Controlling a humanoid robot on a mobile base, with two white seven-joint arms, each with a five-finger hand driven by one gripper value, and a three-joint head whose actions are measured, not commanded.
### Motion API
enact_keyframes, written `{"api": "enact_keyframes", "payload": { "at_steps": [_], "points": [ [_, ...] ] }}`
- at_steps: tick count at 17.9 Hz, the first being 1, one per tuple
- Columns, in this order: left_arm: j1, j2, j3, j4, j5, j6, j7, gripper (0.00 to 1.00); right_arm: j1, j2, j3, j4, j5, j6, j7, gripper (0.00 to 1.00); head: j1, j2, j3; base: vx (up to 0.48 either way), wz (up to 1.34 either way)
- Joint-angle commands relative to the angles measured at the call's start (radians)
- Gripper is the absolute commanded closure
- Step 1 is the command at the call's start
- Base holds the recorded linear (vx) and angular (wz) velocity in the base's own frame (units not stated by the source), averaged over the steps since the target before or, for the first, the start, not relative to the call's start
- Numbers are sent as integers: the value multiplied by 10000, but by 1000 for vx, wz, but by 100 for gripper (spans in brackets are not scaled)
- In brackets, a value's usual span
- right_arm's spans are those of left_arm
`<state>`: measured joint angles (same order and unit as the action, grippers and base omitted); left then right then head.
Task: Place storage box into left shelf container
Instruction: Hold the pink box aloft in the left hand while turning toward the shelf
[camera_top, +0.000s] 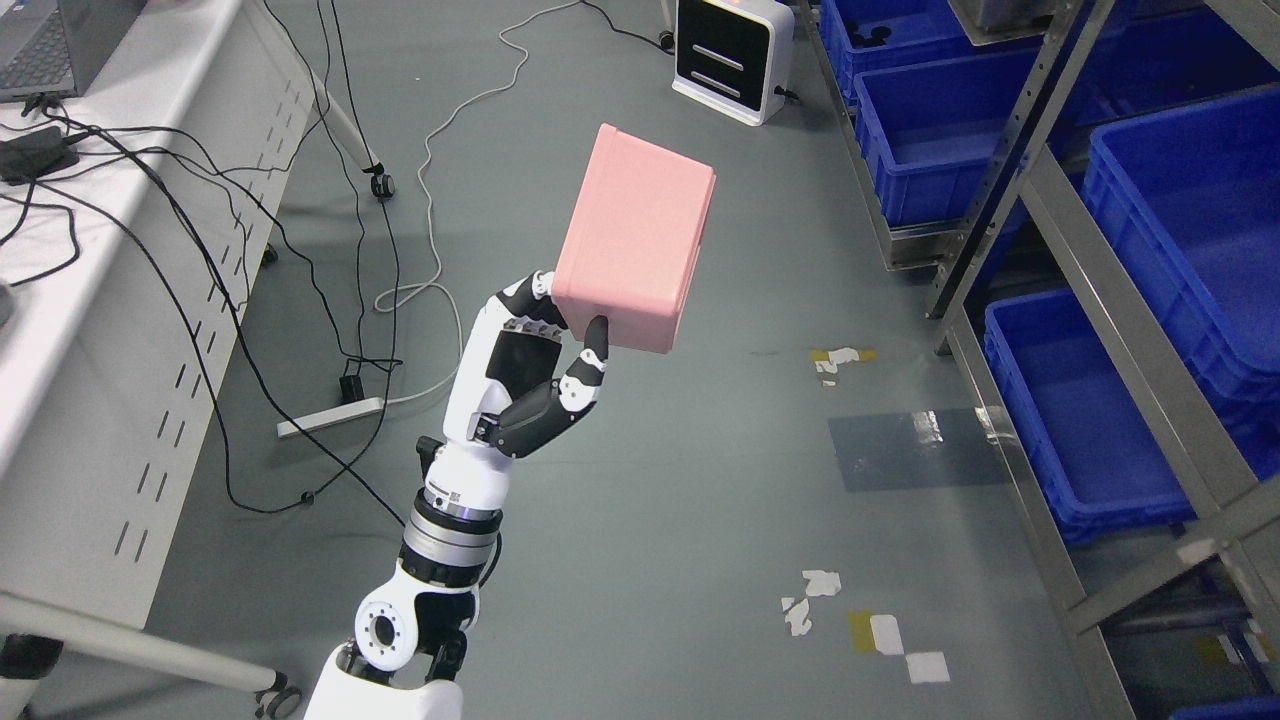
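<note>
My fingers (596, 345): curled up against the near end of the pink storage box (635, 250), the black-and-white thumb pressed on its near right face, the others tucked behind its near left corner, pinching the box between them.
My left hand (530, 375): raised over the floor near the middle of the scene, palm turned up toward the box, wrist below it.
My left arm (440, 560): comes in from the bottom edge, left of the middle, white shell with a silver ring at the wrist.
Pink storage box: closed, held in the air above the grey floor (640, 520), tilted, its long side running far and to the right from my grip; it is well apart from the shelf and touches nothing but my hand.
Shelf (1060, 210): grey metal rack along the right side, with slanted uprights.
Blue containers (1080, 420): open bins on the shelf levels at the right; one low and near, one larger above it at the right edge, more further away at the top right.
White desk (110, 300): left side, with black cables hanging over it and a laptop (50, 45) at the far left corner.
Power strip (330, 417): white, on the floor left of my hand.
White device (733, 55): on the floor at the far end, cabled.
Tape scraps (870, 630): white and yellow bits on the near floor.
</note>
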<state>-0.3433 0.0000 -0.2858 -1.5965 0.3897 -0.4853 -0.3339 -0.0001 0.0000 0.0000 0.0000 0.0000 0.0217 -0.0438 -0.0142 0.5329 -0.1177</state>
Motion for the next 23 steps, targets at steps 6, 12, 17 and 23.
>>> {"api": "enact_keyframes", "payload": {
  "at_steps": [6, 12, 17, 23],
  "points": [
    [334, 175, 4, -3, 0, -10, -5, 97, 93, -175, -46, -175, 15, -2, 9, 0, 0, 0, 0, 382, 13],
    [641, 175, -87, 165, 0, 97, -20, 97, 93, -175, -46, -175, 15, -2, 9, 0, 0, 0, 0, 353, 63],
    [764, 175, -226, 426, 0, 143, -219, 97, 93, -175, -46, -175, 15, -2, 9, 0, 0, 0, 0, 348, 155],
    [810, 175, -471, 702, 0, 128, -433, 97, 93, -175, -46, -175, 15, -2, 9, 0, 0, 0, 0, 369, 191]
  ]
}}
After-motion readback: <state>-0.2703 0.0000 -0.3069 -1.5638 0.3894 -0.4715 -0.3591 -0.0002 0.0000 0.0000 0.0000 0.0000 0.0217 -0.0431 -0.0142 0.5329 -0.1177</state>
